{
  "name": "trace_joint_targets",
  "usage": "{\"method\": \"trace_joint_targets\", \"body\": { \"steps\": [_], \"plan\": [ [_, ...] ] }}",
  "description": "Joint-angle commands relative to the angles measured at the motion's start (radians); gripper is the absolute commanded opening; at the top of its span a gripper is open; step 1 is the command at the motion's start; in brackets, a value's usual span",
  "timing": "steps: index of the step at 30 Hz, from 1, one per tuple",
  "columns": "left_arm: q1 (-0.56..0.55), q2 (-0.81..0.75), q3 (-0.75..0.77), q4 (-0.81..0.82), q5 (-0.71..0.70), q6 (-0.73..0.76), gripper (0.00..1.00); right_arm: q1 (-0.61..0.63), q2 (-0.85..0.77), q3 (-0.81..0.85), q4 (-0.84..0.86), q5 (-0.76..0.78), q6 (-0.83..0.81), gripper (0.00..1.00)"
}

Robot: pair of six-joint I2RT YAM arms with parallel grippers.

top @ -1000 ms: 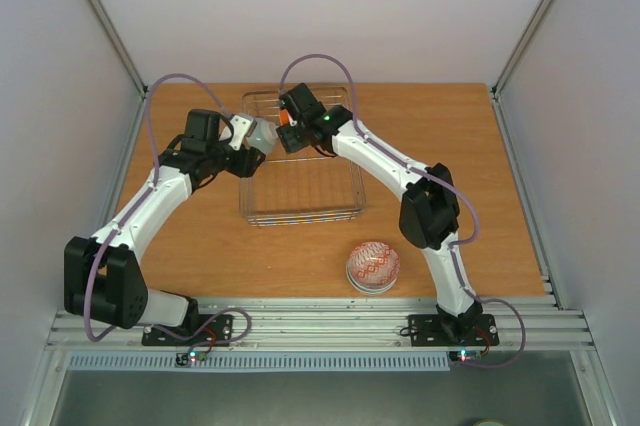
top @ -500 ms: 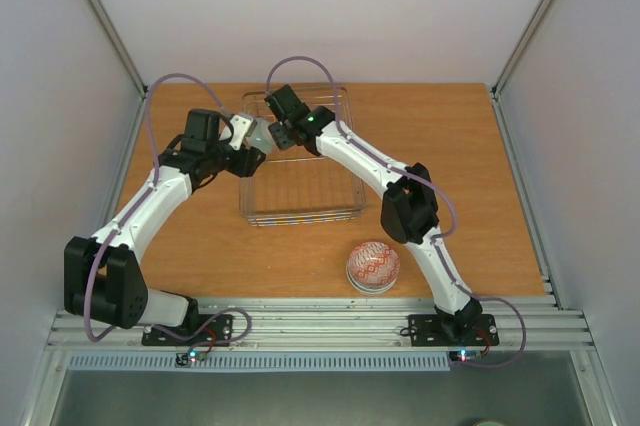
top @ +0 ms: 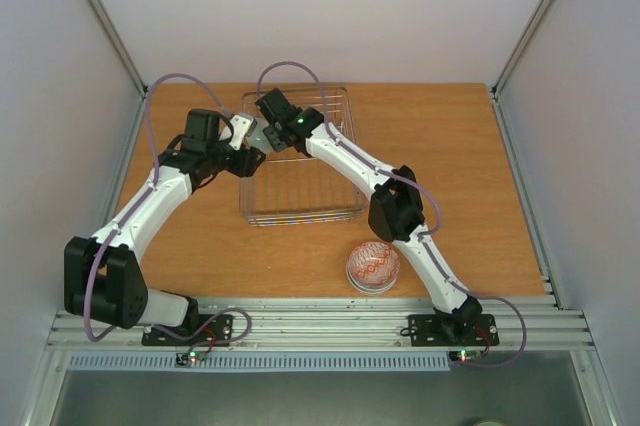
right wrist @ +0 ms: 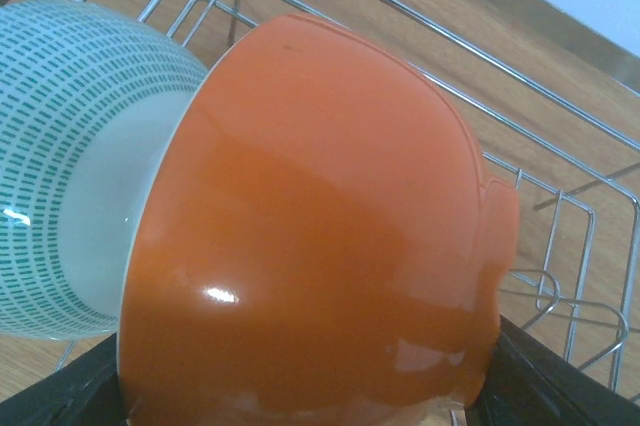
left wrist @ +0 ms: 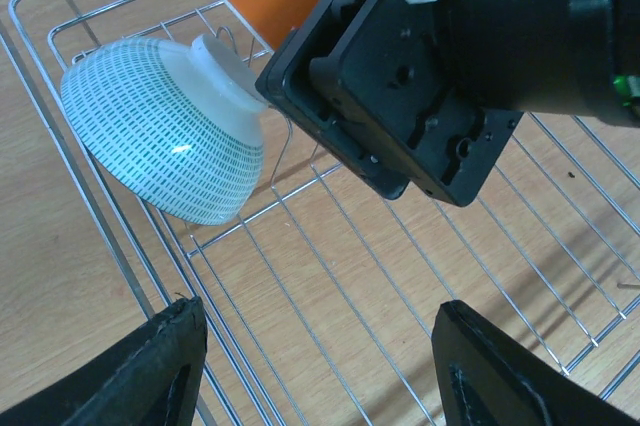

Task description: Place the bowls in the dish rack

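The left gripper (left wrist: 320, 321) is hanging released over the far-left corner of the dish rack (top: 300, 208), its two fingers (left wrist: 170, 366) spread wide with only the wire floor showing between them. Just beyond those fingers, the pale blue-green bowl (left wrist: 160, 136) is lying tipped on its side inside that far-left corner. Its dashed wall is resting on the floor wires and its plain foot is pointing right. Just beside it on the right, the orange bowl (right wrist: 320, 236) is standing on edge inside the far end of the rack, with its mouth turned toward the pale bowl's foot. Whether the two are touching cannot be told. The right gripper (top: 264, 132) is grasping the orange bowl, which is filling most of the right wrist view with the dark fingers (right wrist: 560, 386) showing at its lower corners. The right arm is stretching diagonally across the rack from the near right to reach that corner. The rack itself is sitting on the far middle of the wooden table (top: 450, 146). To the near right of the rack, outside it, a stack of bowls topped by the zigzag bowl (top: 373, 262) is resting on the table, well apart from both grippers
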Motion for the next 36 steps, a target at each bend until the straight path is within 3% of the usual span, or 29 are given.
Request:
{"method": "trace_joint_targets", "body": {
  "steps": [1,6,17,27,36],
  "plan": [
    [0.004,-0.012,-0.004,0.054,0.011,0.004,0.62,0.013,0.06,0.065,-0.044,0.022,-0.019,0.1],
    [0.005,-0.014,-0.004,0.052,0.011,0.003,0.62,0.013,0.068,0.066,-0.041,0.003,-0.021,0.4],
    [0.005,-0.015,-0.009,0.055,0.015,0.008,0.62,0.02,-0.029,-0.082,0.074,-0.11,-0.039,0.7],
    [0.005,-0.022,-0.01,0.056,0.018,0.009,0.62,0.031,-0.117,-0.181,0.146,-0.159,-0.063,0.86],
    [0.005,-0.021,-0.013,0.058,0.028,0.003,0.62,0.048,-0.31,-0.387,0.248,-0.172,-0.075,0.9]
  ]
}}
